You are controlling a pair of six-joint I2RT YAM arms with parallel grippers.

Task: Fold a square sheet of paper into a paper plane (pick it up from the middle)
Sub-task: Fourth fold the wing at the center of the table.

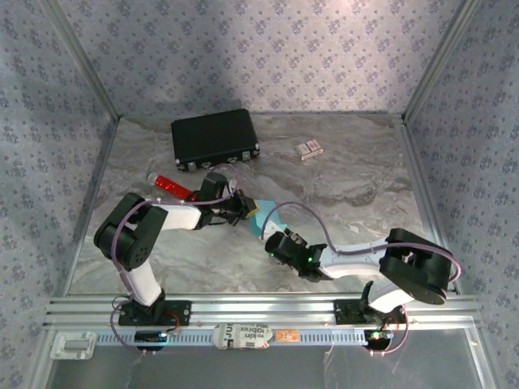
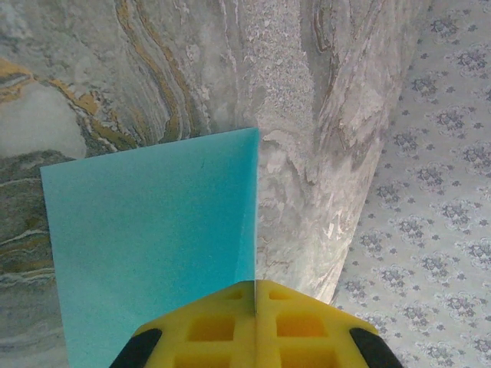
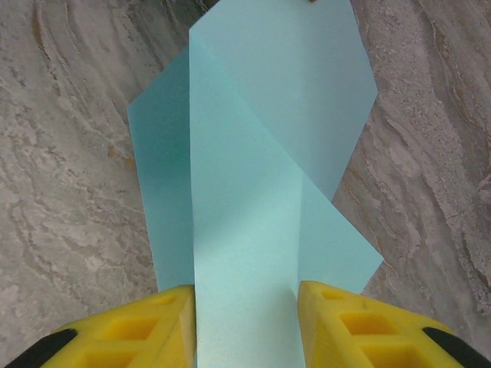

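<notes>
One light blue paper sheet [image 1: 265,217]. One black case [image 1: 215,139]. One red tube [image 1: 170,185]. One small patterned card box [image 1: 308,149]. One labelled white roll [image 1: 243,335]. Two arms: left arm [image 1: 134,235], right arm [image 1: 413,266]. Two grippers: left gripper [image 2: 255,295], right gripper [image 3: 245,307].

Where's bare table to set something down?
Widest patch: right half of the table, between small card box, right wall and right arm. Smaller one up front, between left arm and right arm. Crowded centre-left: left gripper and right gripper at the blue paper, red tube and black case behind.
</notes>
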